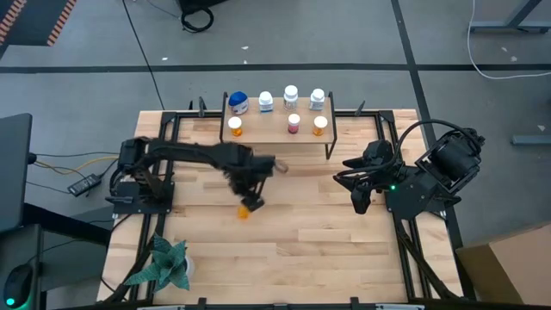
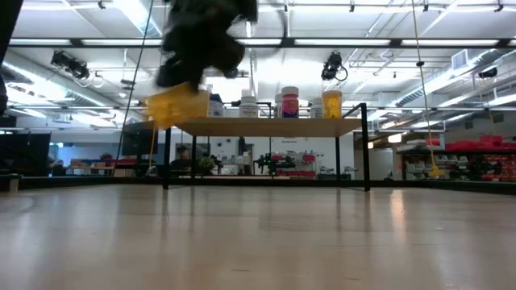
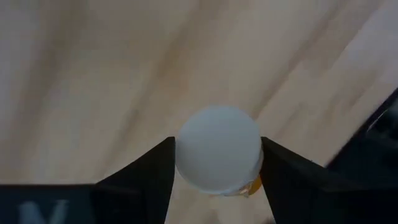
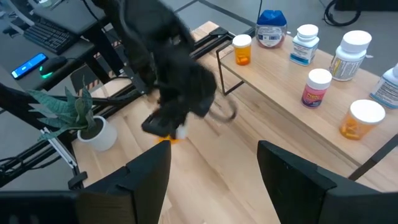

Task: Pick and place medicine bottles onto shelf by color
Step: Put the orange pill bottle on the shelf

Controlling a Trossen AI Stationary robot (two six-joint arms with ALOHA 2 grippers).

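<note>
Seven medicine bottles (image 1: 291, 95) already stand on the shelf (image 1: 275, 135); your left gripper (image 1: 250, 203) clamps the eighth, an orange bottle (image 1: 244, 211), lifted above mid-table. Next, carry it beside the shelf's orange ones. Your right gripper (image 1: 359, 203) waits, jaws apart.

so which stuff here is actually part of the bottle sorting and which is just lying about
Part of the job:
- orange bottle between the left gripper jaws
- seven bottles on the shelf, including the blue-lidded bottle

Lying about:
- green plant
- right gripper, waiting, empty
</note>
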